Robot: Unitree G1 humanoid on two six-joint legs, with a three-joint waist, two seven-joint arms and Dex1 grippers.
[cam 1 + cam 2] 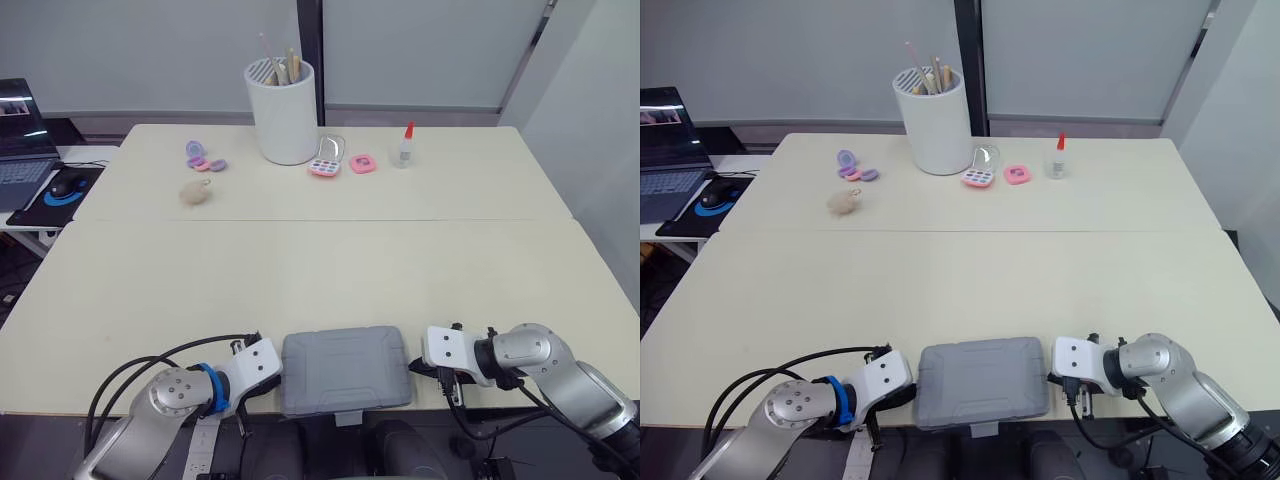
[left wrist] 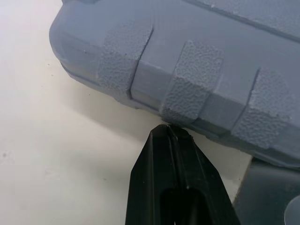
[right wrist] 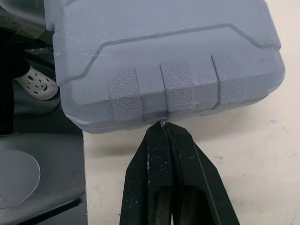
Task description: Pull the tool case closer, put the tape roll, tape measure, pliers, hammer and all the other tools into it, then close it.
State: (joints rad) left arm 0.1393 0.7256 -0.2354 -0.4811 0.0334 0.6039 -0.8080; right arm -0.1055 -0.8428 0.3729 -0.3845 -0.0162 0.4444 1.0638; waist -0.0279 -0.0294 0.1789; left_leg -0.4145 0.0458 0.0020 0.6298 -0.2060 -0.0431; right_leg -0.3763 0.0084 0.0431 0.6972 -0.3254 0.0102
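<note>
Two grippers are bracketing the tool case [image 1: 345,368], which is lying shut at 6 o'clock on the table [image 1: 320,270], its front edge hanging just past the near rim. The left gripper [image 2: 169,132], fingers pressed together, is touching the case's side wall at 9 o'clock, low down by the table top. The right gripper [image 3: 161,126], fingers likewise together, is butting against the ribbed wall at 3 o'clock.

Judgement: the case is being steadied or shifted by side pressure alone, with neither gripper clamping it. Both tips should be pushing evenly and level, or the case is likely to be twisting. Any further pull toward 6 o'clock is risking a tip over the rim.
</note>
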